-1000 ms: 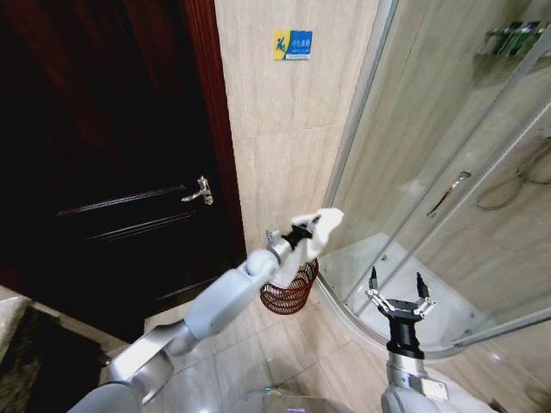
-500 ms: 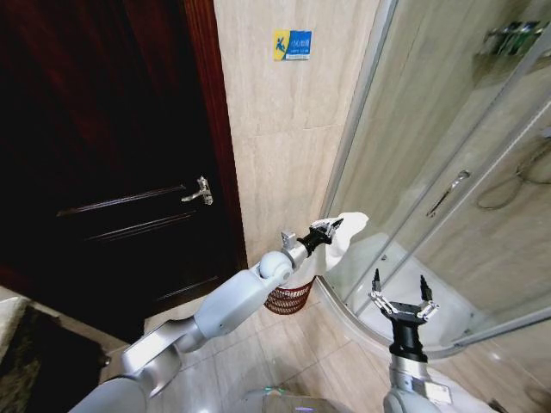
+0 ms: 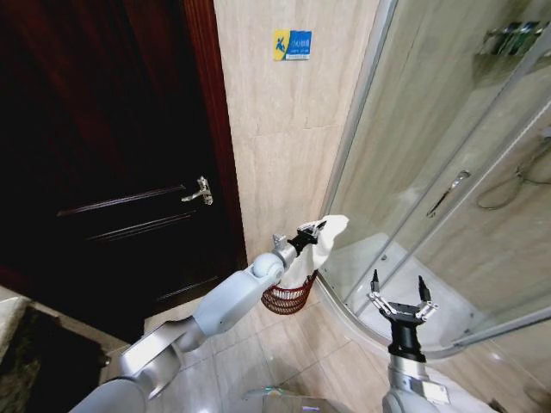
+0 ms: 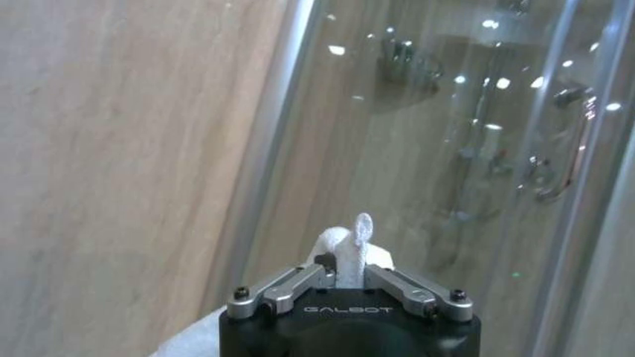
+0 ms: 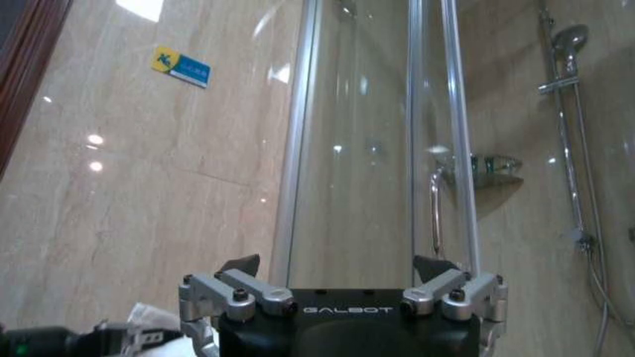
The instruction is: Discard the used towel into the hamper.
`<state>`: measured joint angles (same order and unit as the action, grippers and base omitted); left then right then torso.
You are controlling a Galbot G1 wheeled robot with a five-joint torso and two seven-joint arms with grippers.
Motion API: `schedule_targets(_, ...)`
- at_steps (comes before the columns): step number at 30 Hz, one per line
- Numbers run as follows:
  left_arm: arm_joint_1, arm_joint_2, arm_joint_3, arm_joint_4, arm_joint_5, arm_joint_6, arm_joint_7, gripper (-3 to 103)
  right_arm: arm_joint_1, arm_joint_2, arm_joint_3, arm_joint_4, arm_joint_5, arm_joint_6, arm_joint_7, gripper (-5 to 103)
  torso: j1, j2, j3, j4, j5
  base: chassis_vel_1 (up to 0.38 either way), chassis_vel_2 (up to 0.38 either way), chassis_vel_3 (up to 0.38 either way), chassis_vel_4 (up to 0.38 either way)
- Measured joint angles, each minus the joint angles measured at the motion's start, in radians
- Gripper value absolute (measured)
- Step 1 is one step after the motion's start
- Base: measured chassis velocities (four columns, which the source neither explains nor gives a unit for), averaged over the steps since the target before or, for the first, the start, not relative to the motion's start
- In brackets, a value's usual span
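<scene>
A: Left gripper status?
B: My left gripper (image 3: pixel 312 233) pinches the white towel (image 3: pixel 325 237), held in the air above the hamper (image 3: pixel 287 297). Hamper sits on the floor by the tiled wall, beside the shower enclosure (image 3: pixel 448 172).
A: Right?
B: Right gripper (image 3: pixel 401 301) fingers spread, holding nothing, parked low near the shower glass.

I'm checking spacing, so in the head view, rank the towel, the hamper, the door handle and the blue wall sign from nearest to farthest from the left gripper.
From the left gripper:
1. Towel, clamped in it.
2. Hamper, just below.
3. Door handle, on the dark door to its left.
4. Blue wall sign, high above.
</scene>
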<state>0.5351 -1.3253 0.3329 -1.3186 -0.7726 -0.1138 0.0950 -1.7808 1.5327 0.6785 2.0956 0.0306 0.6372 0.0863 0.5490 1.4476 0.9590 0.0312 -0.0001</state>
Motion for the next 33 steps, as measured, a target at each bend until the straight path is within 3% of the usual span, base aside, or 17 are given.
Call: schedule_targets(33,0.006,-0.046,-0.021,0.215,0.078,-0.054,0.022,2,-0.013,-0.008,-0.004,-0.007,0.002,0.013,-0.009,100,0.000,0.000,0.000,-0.0001,0.0001,0.000,0.000,0.000,0.000)
